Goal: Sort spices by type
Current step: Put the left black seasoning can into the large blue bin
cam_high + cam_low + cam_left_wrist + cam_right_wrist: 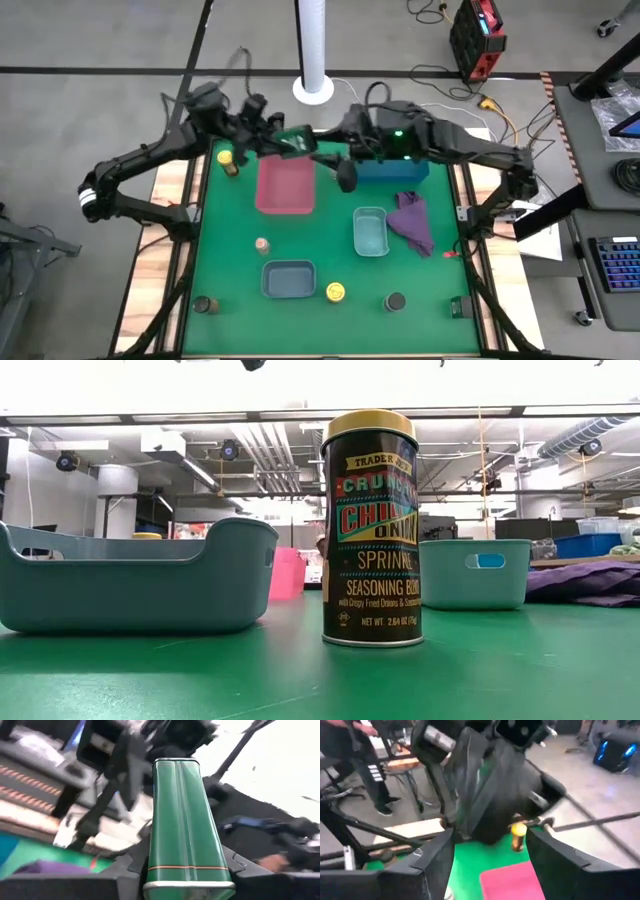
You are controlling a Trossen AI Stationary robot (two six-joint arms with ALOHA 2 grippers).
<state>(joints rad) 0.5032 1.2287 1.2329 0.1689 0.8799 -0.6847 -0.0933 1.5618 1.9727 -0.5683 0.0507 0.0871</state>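
1. While both arms meet above the far edge of the green surface [330, 330], the left gripper [292, 142] holds a slim green rectangular tin [184, 825] aloft over the far end of the pink tray [285, 186]; its jaws pinch the tin's base.
2. The right gripper [345, 175] hangs just right of the pink tray, jaws spread, with nothing between them.
3. A yellow-lidded jar [371, 528] stands near the front edge, right of the grey tray [289, 279]. Readable label text: "TRADER", "CRUN", "CHILI ONI", "SPRINK", "SEASONING BLEN", "NET WT. 2.64 OZ (75g)".
4. A second yellow-lidded jar [227, 160] stands far left, beside the pink tray.
5. A tiny tan jar [262, 245] stands between the pink and grey trays.
6. Two round dark-lidded jars stand near the front edge: one left [204, 304], one right [395, 301].
7. A purple cloth [412, 222] lies right of the light blue tray [370, 231].
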